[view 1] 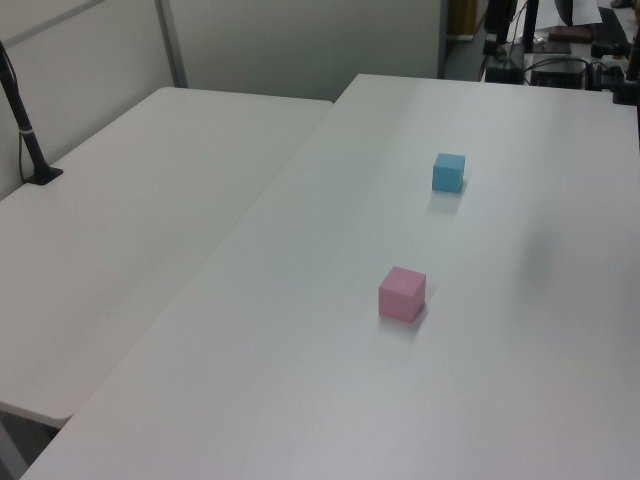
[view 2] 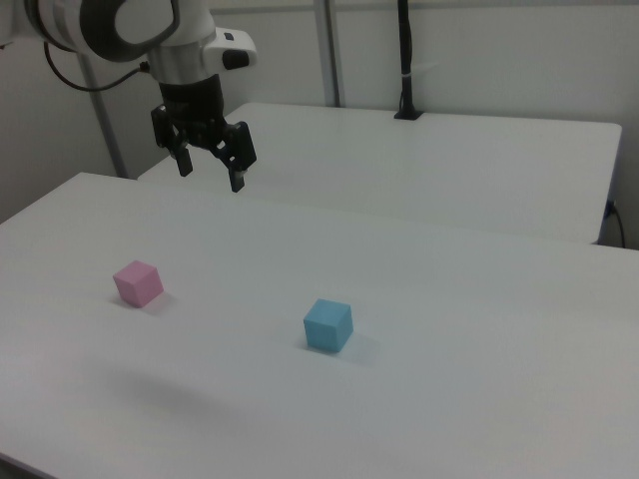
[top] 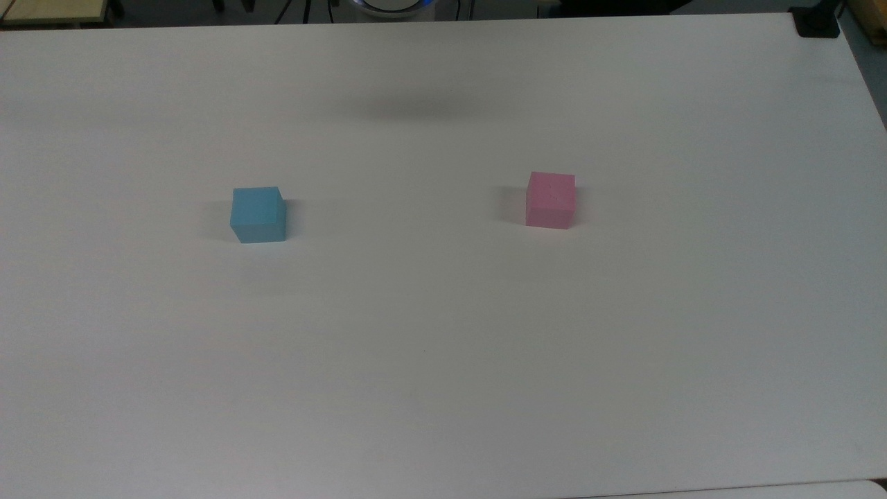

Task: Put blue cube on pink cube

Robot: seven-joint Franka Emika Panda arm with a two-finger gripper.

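Note:
The blue cube (top: 258, 214) rests on the white table (top: 443, 360), left of centre in the top view; it also shows in the left view (view 1: 448, 172) and in the right view (view 2: 327, 325). The pink cube (top: 550, 199) sits apart from it toward the top view's right, nearer the camera in the left view (view 1: 402, 293) and at the right view's left (view 2: 137, 282). My gripper (view 2: 211, 172) hangs open and empty high above the table in the right view, well above and on the near side of both cubes, closer to the pink one.
A second white table (view 1: 130, 220) adjoins along the left view's left side, with a black post (view 1: 25, 125) clamped on it. Another black clamp (top: 818, 21) sits at the table's far right corner in the top view.

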